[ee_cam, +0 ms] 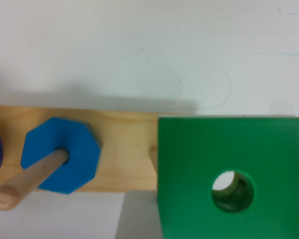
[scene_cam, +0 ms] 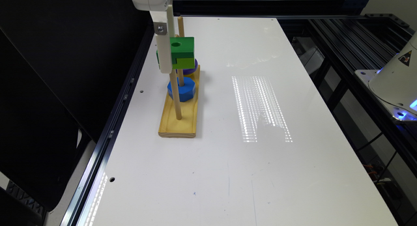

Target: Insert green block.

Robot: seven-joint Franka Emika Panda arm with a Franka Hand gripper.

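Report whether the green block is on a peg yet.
Not yet: the green block hangs in the gripper above the wooden base, no peg through its hole.

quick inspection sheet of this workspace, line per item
surface: white table, bare but for the peg board; faint pen marks and a patch of reflected light
job's things: green block held in the air above the wooden peg board; its hole is empty in the wrist view; nearest peg bare
clutter: blue octagonal block seated on the middle peg; purple ring on the far peg
grippers: gripper against the green block's side; fingers closed on it
cables: some wiring under the frame at the exterior view's right
surroundings: dark aluminium frame, black panel on the exterior view's left, white robot base with blue lights
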